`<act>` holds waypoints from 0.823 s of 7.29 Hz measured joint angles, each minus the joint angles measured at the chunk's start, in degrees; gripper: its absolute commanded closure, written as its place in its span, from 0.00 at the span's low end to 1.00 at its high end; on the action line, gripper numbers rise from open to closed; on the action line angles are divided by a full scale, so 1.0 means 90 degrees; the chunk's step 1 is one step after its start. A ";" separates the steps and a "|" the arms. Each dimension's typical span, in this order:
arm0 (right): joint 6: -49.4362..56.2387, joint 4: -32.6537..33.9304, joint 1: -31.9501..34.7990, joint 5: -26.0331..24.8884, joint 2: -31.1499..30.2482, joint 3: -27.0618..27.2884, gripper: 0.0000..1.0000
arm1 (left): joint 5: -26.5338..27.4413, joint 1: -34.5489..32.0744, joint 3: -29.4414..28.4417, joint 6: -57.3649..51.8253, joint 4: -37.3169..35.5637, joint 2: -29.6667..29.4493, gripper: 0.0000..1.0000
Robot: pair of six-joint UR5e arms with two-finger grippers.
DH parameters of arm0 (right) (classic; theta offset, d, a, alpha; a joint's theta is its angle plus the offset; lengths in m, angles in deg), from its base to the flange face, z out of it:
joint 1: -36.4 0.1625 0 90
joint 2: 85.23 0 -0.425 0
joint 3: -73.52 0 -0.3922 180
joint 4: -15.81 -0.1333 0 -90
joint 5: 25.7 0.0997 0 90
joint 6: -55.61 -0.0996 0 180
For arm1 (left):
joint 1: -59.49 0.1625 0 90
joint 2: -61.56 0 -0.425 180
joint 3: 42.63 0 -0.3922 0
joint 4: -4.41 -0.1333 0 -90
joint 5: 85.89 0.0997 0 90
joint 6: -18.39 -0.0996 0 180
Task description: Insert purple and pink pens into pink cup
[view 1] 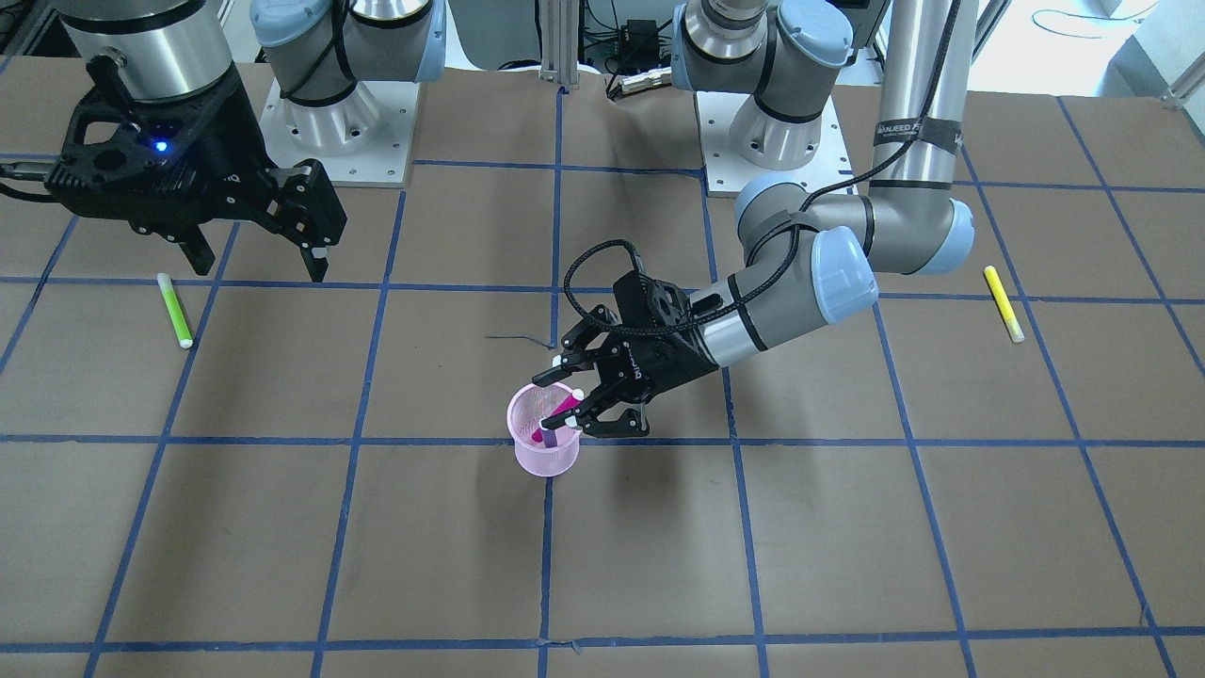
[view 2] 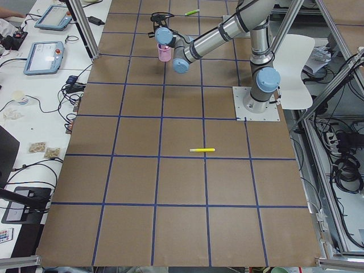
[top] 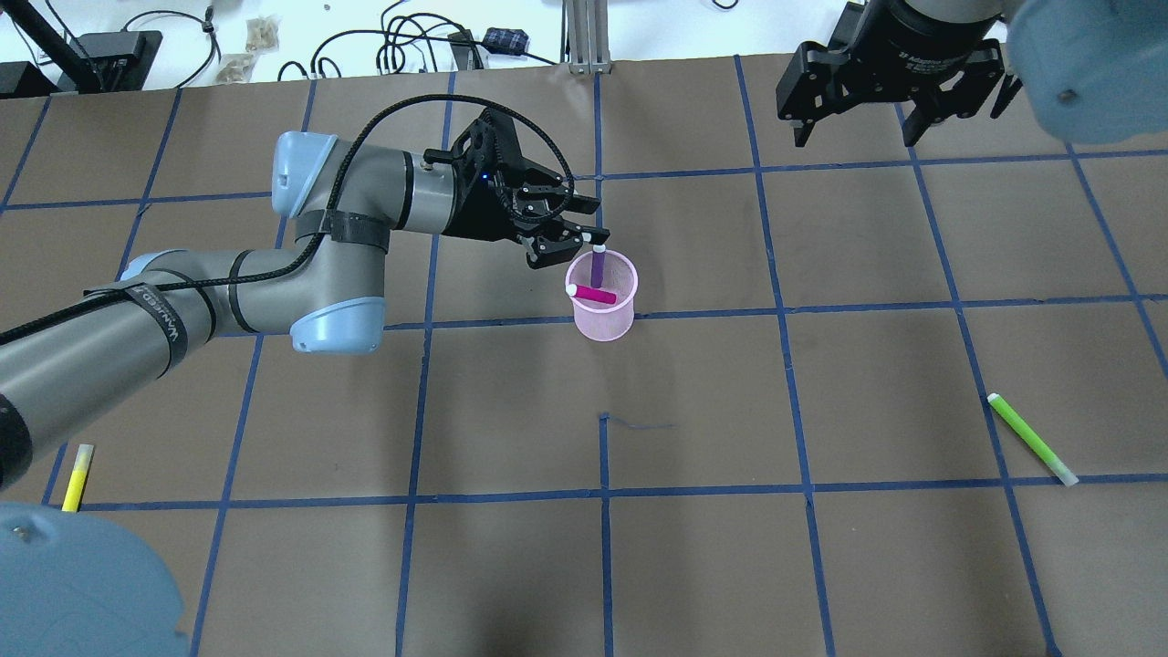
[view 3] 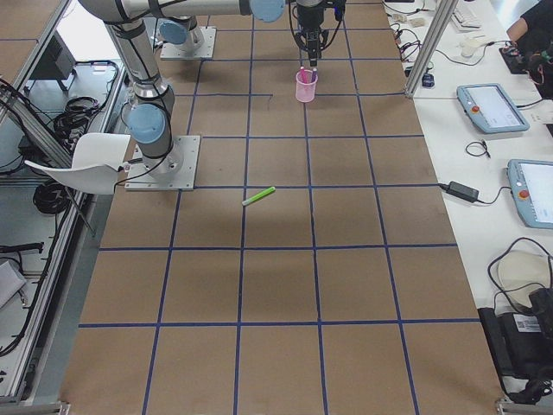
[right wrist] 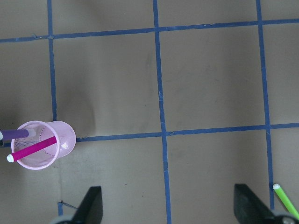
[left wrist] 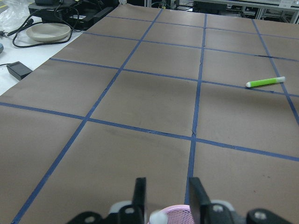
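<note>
Overhead, from the left: yellow pen point(top: 77, 476) lies flat at the near left corner, its near end against the arm's blue joint cover; the front view shows the yellow pen point(view 1: 1004, 303) whole. Next the left arm, with a black strap point(top: 164, 315) carrying white capitals that are not cleanly readable. The left gripper point(top: 570, 245) reaches sideways to the far rim of the pink cup point(top: 600, 297), which stands upright near the middle of the table point(top: 693, 547), just beyond a blue tape line. Its fingers are a little parted. The left wrist view alone shows a white cap point(left wrist: 158, 218) low in the gap, which is wider than the cap, so no squeeze is seen. The purple pen point(top: 597, 267) stands near upright in the cup, cap up, beside the fingertips. The pink pen point(top: 593, 294) leans across the mouth, long axis left–right, white end over the left rim and the other end inside. The right wrist view shows both pens at a slant from above. The right gripper point(top: 858, 137) hangs at far right, well apart from the cup, claws spread wide on nothing; its wrist print is too small to read. The green pen point(top: 1033, 439) lies flat on a diagonal, white end toward the near right.
</note>
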 measured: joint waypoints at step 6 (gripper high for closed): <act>0.0000 -0.0010 0.0000 0.0008 -0.0001 0.0000 0.00 | 0.0108 0.0443 -0.0783 0.2284 0.0286 0.0793 0.00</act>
